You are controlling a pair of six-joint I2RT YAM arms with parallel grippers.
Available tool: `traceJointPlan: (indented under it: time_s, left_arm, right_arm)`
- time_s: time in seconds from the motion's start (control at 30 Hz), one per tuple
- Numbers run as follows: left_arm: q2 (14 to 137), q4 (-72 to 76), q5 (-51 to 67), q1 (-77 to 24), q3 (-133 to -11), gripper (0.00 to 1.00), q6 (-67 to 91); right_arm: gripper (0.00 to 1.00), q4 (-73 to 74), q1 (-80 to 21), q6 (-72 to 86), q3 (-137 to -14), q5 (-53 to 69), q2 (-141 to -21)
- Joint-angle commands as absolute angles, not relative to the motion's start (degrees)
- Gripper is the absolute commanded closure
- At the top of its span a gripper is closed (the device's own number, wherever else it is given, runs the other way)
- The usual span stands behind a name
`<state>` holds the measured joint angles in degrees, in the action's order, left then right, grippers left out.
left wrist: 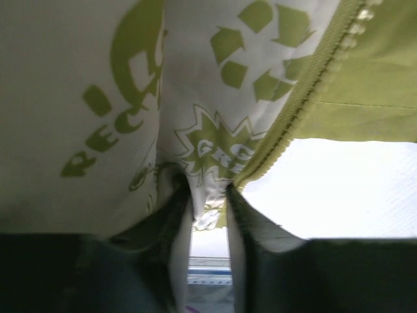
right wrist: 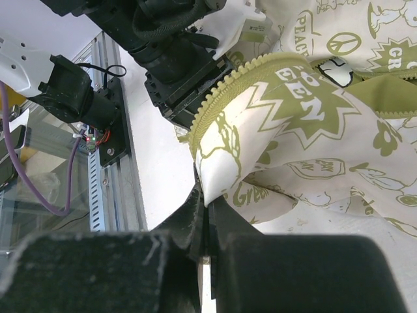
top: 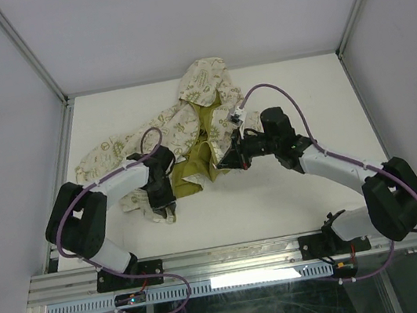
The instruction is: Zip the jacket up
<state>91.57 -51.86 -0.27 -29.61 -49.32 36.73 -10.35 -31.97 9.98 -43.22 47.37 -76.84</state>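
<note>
The cream jacket point(top: 184, 125) with olive-green prints lies open on the white table, hood at the far side and olive-yellow lining point(top: 191, 169) showing. My left gripper point(top: 171, 180) is closing on the lower corner of the jacket's left front panel. In the left wrist view the printed fabric point(left wrist: 215, 98) and its olive zipper band point(left wrist: 296, 107) rise from between the fingers point(left wrist: 177, 218). My right gripper point(top: 225, 162) is shut on the lower corner of the other front panel point(right wrist: 313, 130), whose zipper teeth point(right wrist: 218, 104) curve above the pinch point point(right wrist: 207, 203).
The table sits between white walls with metal frame posts. An aluminium rail point(top: 233, 260) carrying the arm bases runs along the near edge. One sleeve point(top: 105, 153) stretches left under the left arm. A cuff point(top: 157, 210) lies near the left gripper.
</note>
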Motion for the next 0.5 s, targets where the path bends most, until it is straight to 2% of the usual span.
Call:
traceJointPlan:
  time_s: [0.0,0.13,0.47]
  left_arm:
    - [97.1,-45.6,-3.0,-31.6,-44.1,0.79,36.8]
    - [92.7,-44.6,-0.6,-31.6,-45.1,1.0,36.9]
    - [70.8,-37.8,3.5,-31.5,-49.5,1.0,37.2]
  right_arm:
    - [1.0,-12.0,-32.0,9.1,-43.2,47.3,-74.0]
    - [1.0,-11.3,-31.9,9.1,-43.2,46.6,-73.3]
    - [1.0,-9.8,-31.4,12.0,-44.3,46.7,-72.0]
